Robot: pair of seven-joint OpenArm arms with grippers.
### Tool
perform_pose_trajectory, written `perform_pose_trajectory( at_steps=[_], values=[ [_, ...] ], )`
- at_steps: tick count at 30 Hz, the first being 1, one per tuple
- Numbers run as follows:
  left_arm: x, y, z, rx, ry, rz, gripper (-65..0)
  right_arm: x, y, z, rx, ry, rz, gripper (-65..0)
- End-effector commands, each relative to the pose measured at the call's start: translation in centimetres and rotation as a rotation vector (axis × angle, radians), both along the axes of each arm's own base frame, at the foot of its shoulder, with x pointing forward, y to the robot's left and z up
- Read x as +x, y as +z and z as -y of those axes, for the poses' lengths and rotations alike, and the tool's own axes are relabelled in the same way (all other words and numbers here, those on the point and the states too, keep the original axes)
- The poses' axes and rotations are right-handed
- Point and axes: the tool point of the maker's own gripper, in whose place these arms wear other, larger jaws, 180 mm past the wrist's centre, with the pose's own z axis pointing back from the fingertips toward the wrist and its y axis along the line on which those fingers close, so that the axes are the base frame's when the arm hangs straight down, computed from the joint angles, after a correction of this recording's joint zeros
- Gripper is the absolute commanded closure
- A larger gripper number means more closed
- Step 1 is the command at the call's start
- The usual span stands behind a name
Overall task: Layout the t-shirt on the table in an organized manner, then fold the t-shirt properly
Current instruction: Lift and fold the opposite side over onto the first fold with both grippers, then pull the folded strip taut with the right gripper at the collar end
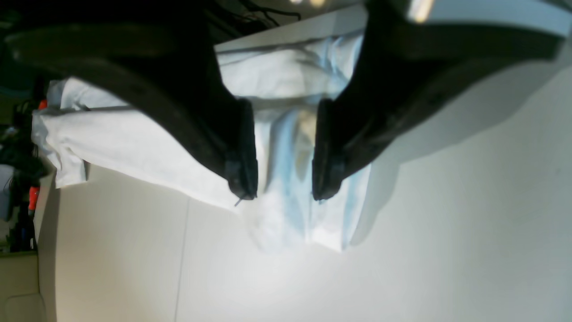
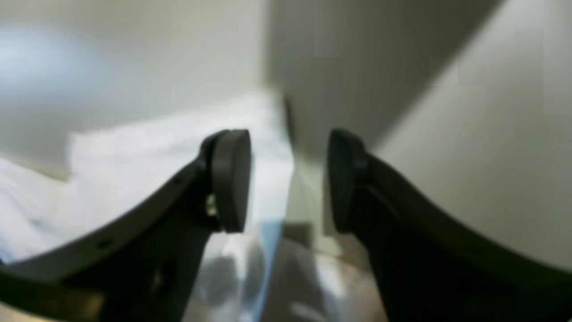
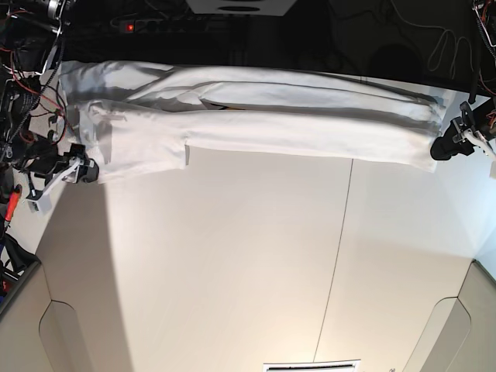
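The t-shirt (image 3: 271, 132) lies folded into a long white band across the far side of the table (image 3: 232, 256), plain side up. My left gripper (image 3: 443, 149) sits at the band's right end in the base view. In the left wrist view it (image 1: 283, 192) is open just above the shirt's end (image 1: 286, 223), and faint blue print shows through the cloth between the fingers. My right gripper (image 3: 81, 172) is at the band's left end. In the right wrist view it (image 2: 286, 179) is open with nothing between the pads, and the white cloth (image 2: 134, 170) lies blurred beside the left finger.
A thin dark seam (image 3: 337, 256) runs front to back across the tabletop. Rounded cut-outs mark the near corners (image 3: 70, 333) (image 3: 449, 325). Cables and gear (image 3: 23, 116) crowd the left edge. Dark equipment (image 3: 240, 23) stands behind the far edge.
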Motion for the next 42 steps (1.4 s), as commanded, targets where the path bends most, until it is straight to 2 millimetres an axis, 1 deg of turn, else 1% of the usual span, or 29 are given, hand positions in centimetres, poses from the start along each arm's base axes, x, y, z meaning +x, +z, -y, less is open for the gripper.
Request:
perform_pose_trajectory(
  at_steps=[1,3,5,6,7,8,9,11,13,18,21,24,26,30,36,39,42],
  values=[
    [1.1,1.8,-1.0,0.023,0.003,0.059,-24.3,1.2,0.8,0.6,0.017,-0.021,0.041,-28.3],
    [1.2,1.8,-1.0,0.023,0.003,0.059,-24.3,0.3,-0.7,-0.1,0.088,-0.050,0.003,-28.2],
    [1.2,1.8,-1.0,0.023,0.004,0.059,-24.3,-0.1,-1.0,-1.1,0.166,-0.055,0.006,-26.9],
    [1.1,1.8,-1.0,0.023,0.003,0.059,-24.3,-0.1,-0.9,-1.5,0.197,-0.051,0.011,-22.3],
    [1.2,1.8,-1.0,0.023,0.004,0.059,-24.3,-0.1,-0.7,-1.8,0.222,-0.049,0.006,-13.8],
    [1.2,1.8,-1.0,0.023,0.004,0.059,-24.3,0.0,-0.3,-2.2,0.247,-0.044,0.006,-2.9],
    [1.2,1.8,-1.0,0.023,0.004,0.060,-24.3,0.1,0.1,-2.5,0.264,-0.035,0.009,0.0],
    [1.2,1.9,-1.1,0.024,0.007,0.065,-24.3,0.4,1.3,-2.9,0.271,-0.006,0.024,0.0],
    [1.3,1.9,-1.1,0.024,0.008,0.065,-24.3,1.0,2.7,-3.0,0.242,0.025,0.060,0.0],
    [1.2,1.9,-1.1,0.024,0.008,0.065,-24.3,2.2,7.4,-3.2,0.129,0.123,0.177,0.0],
    [1.3,1.9,-1.1,0.023,0.008,0.066,-24.3,1.8,9.7,-3.7,0.063,0.183,0.221,0.0],
    [1.3,1.9,-1.1,0.024,0.010,0.068,-24.3,0.2,11.0,-4.7,0.038,0.242,0.236,0.0],
    [1.3,1.9,-1.1,0.024,0.010,0.068,-24.3,-1.4,11.2,-5.5,0.038,0.268,0.237,0.0],
    [1.3,1.9,-1.1,0.024,0.010,0.068,-24.3,-4.9,10.6,-7.5,0.070,0.300,0.211,0.0],
    [1.4,2.0,-1.2,0.025,0.012,0.073,-24.3,-9.5,8.9,-10.1,0.182,0.301,0.131,0.0],
    [1.4,2.0,-1.2,0.025,0.012,0.074,-24.3,-10.9,8.1,-10.5,0.201,0.292,0.095,0.0],
    [1.5,2.0,-1.2,0.025,0.014,0.077,-24.3,-11.4,8.2,-10.9,0.234,0.290,0.092,0.0]
  ],
)
